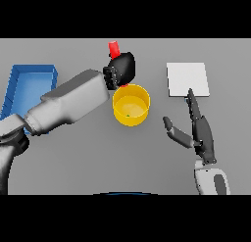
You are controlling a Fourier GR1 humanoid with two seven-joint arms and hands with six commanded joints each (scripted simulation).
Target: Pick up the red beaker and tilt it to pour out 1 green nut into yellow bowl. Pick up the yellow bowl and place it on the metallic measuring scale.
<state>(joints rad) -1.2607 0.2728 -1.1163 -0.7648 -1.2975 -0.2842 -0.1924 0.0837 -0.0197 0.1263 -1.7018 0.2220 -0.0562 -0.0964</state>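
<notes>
Gripped in the curled left hand (121, 66), the beaker (114, 49) is held just behind the bowl (131, 105), a nut (128, 115) inside; the open right hand (200, 133) lies nearer, scale (187, 79) beyond.

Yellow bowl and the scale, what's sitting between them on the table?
Nothing: head view shows bare grey table between the yellow bowl and metallic scale.
</notes>
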